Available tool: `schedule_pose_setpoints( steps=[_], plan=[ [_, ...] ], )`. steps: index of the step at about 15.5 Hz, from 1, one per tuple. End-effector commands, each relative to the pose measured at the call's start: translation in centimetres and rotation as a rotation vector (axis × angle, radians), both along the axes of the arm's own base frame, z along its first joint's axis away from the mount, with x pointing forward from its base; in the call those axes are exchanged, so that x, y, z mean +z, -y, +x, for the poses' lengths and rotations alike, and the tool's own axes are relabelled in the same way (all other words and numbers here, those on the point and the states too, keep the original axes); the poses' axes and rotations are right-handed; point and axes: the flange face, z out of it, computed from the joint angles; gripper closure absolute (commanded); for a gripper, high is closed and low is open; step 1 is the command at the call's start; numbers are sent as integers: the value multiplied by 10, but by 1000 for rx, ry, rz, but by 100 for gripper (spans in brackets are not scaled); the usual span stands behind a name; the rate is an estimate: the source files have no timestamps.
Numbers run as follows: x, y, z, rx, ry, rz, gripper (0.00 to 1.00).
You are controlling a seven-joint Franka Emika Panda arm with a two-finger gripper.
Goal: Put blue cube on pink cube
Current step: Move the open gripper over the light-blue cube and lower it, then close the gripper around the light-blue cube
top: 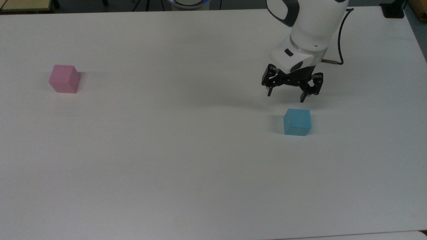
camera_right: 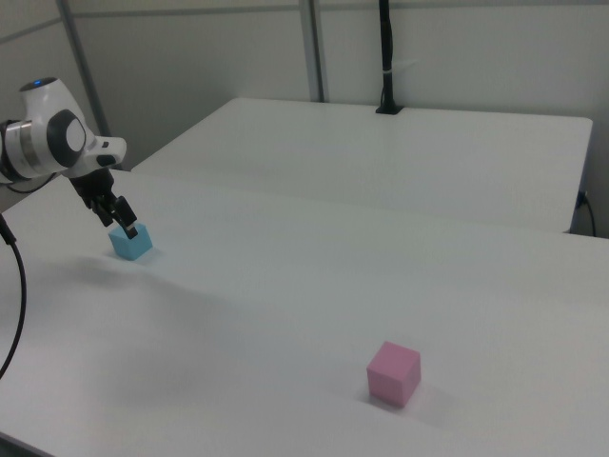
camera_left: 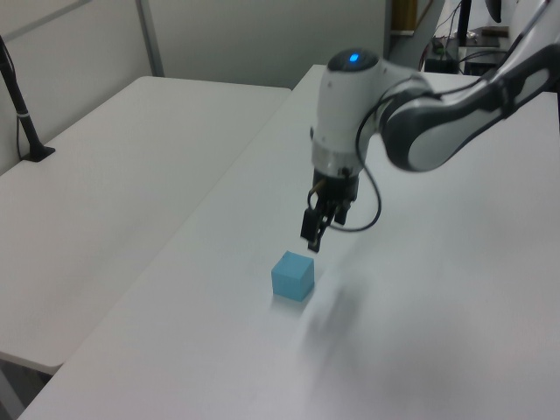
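I work over a broad white table [top: 166, 166], matte and smooth, with soft grey shadows lying on it; in the left view a second white table [camera_left: 114, 175] of the same kind stands alongside it at the frame's left, a dark post [camera_left: 22, 105] rising from a black foot on its far edge, and pale partition walls close the room behind. In the right view another black post [camera_right: 385, 57] stands at the top centre, at the back of the neighbouring table. My arm [top: 313, 26] is glossy white, rounded plastic with a grey joint ring, and a thin black cable [top: 340, 40] loops off its wrist. My gripper [top: 285, 95] is black, angular metal linkage, and it hangs in the right part of the top view with its two slim fingers spread wide, nothing between them, the tips pointing down at the table. The blue cube [top: 297, 122] sits flat on the table just below my gripper in the top view's frame, near but not touched; it is a matte cyan block with crisp edges and a faint seam on the face turned to the camera. In the left view my fingers hang just above and behind that cube. The pink cube [top: 64, 79], a plain pastel block of like size, rests far off at the left edge of the top view, well apart from both.
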Motion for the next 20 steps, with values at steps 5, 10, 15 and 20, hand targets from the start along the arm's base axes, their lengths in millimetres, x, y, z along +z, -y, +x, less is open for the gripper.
schedule_pose_setpoints(
  steps=[5,10,15,20],
  plan=[
    [10,-20,26,-41,67,25,0],
    [-6,-43,29,-43,67,29,0],
    [-22,-52,24,-3,75,-24,0],
    [-35,-52,23,7,67,-45,2]
  ],
)
